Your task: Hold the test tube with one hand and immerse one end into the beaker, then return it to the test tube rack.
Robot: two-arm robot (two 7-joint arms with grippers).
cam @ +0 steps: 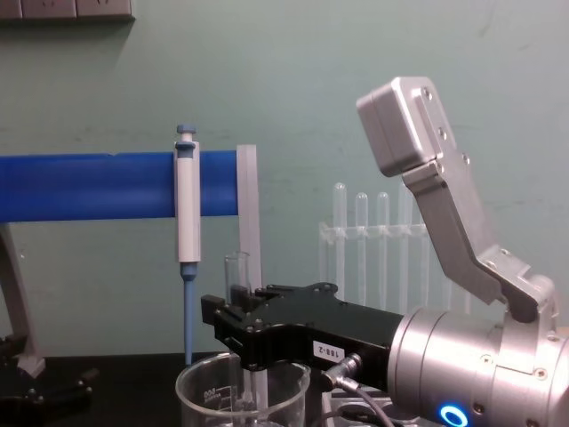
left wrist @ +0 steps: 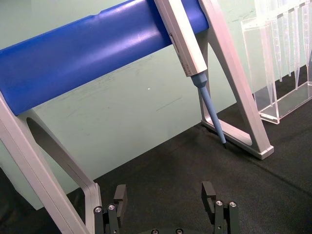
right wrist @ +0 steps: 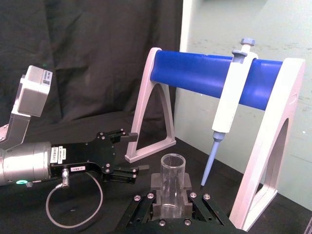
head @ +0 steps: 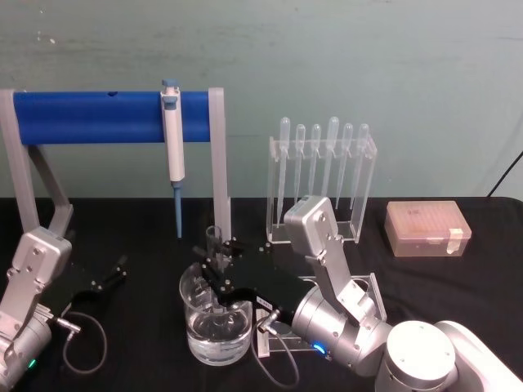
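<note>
The right tool [head: 216,263] is clamped on the test tube [head: 214,238] below its rim and holds it upright, so the lower end points straight down into the beaker [head: 217,331] at the front of the black table [head: 458,302]. That end is inside the glass wall, though I cannot tell whether it reaches the liquid. The left tool [head: 110,276] rests well apart on the left, fingers spread and empty, probably parked to leave the dip to one arm, and the low silver rack [head: 373,283] under the right arm looks like the tube's destination.
</note>
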